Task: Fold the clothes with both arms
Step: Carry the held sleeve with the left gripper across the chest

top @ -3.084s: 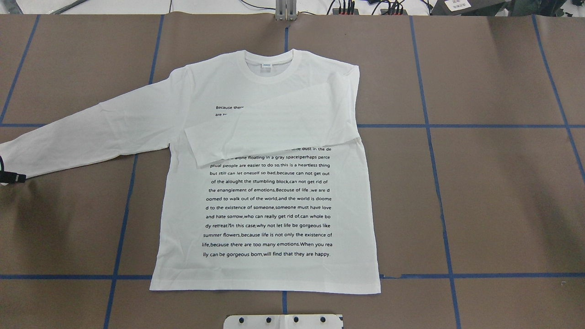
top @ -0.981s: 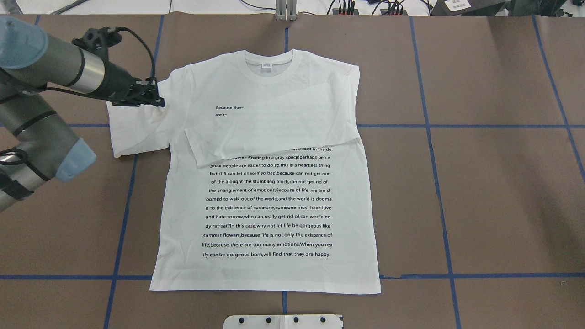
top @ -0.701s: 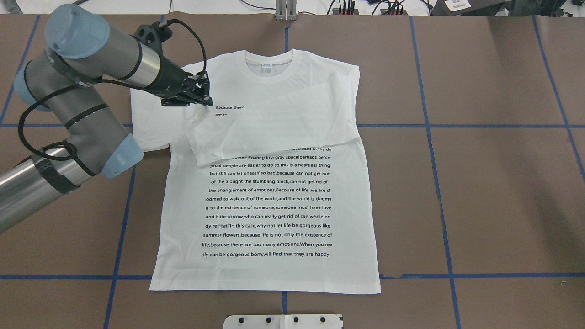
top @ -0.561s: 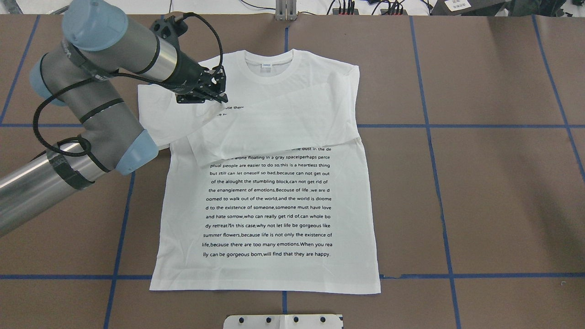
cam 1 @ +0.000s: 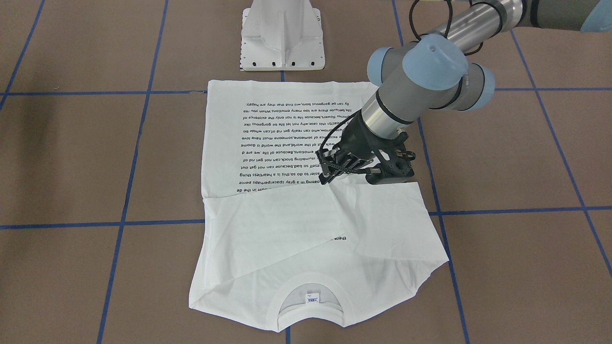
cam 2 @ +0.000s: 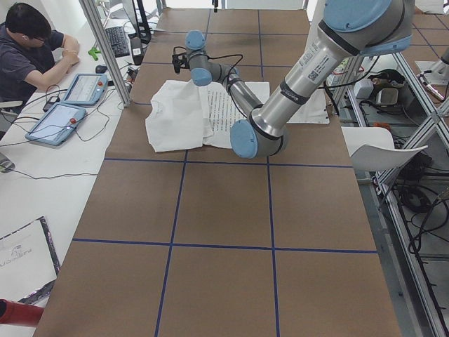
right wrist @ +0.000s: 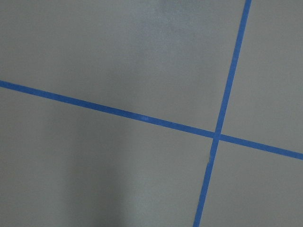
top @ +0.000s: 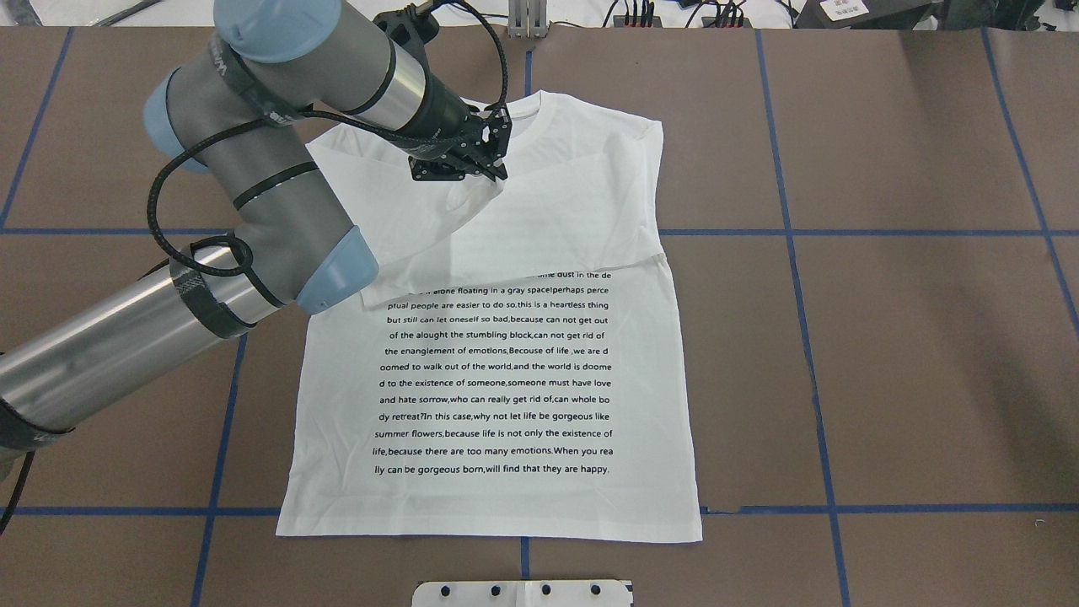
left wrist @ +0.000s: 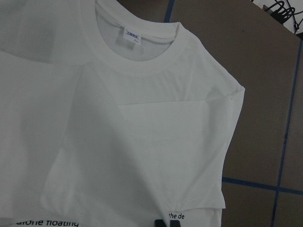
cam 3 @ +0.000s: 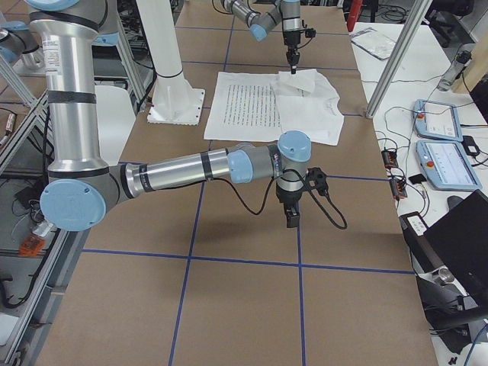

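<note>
Grey tubing and blue joint caps of the left arm [top: 253,211] reach in from the left of the overhead view and end in the left gripper [top: 496,174]. It is clenched on the cuff end of the shirt's right sleeve [top: 379,185]. The cloth rises to a small peak at the fingertips, and the rest of that sleeve trails back behind them toward the shoulder.

The white long-sleeved T-shirt [top: 506,388] lies flat on the brown table [top: 885,354]. Its ribbed collar [left wrist: 137,66] and neck label [left wrist: 133,34] are just beyond the gripper, and its block of black text [top: 497,379] is on the robot's side of it. Just below and right of the fingertips, the other sleeve [top: 573,211] lies folded across the chest.

Well off to the right, clear of the cloth, the right gripper [cam 3: 293,219] points down over bare table near blue tape lines [right wrist: 222,94]. Whether it is released or clenched cannot be told.
</note>
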### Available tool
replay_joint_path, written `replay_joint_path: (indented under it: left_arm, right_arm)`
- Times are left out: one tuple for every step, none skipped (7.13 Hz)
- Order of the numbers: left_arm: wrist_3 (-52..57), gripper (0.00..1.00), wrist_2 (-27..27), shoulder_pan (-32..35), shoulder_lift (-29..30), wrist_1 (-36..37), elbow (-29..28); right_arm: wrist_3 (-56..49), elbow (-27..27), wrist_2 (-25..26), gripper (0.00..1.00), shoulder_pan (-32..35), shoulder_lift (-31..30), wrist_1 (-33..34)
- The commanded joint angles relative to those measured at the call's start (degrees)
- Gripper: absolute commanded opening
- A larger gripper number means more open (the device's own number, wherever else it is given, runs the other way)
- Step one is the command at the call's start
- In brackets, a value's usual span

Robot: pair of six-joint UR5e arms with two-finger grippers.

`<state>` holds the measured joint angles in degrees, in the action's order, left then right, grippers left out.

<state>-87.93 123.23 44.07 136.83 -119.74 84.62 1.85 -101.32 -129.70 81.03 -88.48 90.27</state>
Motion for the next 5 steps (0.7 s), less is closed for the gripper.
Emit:
replay_joint_path:
  left_arm:
    - [0.39,0.00,-3.84,-4.31,2.30,-0.23,-0.33]
    - [0.56,0.00,-7.52,-8.17,2.74,-0.23,-0.42]
    - [0.56,0.00,-10.52,-11.43,2.66,-0.23,-0.51]
    - [0.65,0.00,-11.94,-13.29,2.39,-0.40,-1.21]
    - [5.00,0.99,-12.04,-13.39,2.22,-0.58,-3.04]
  right_arm:
    - [0.00,0.16,-0.02,1.00,0.00,-0.03,-0.01]
    - [0.00,0.33,-0.02,1.00,0.00,-0.03,-0.01]
    - [0.00,0.33,-0.02,1.00,0.00,-0.03,-0.01]
    - [0.00,0.42,-0.11,1.00,0.00,-0.12,-0.01]
    - [0.09,0.33,-0.20,1.00,0.00,-0.20,-0.01]
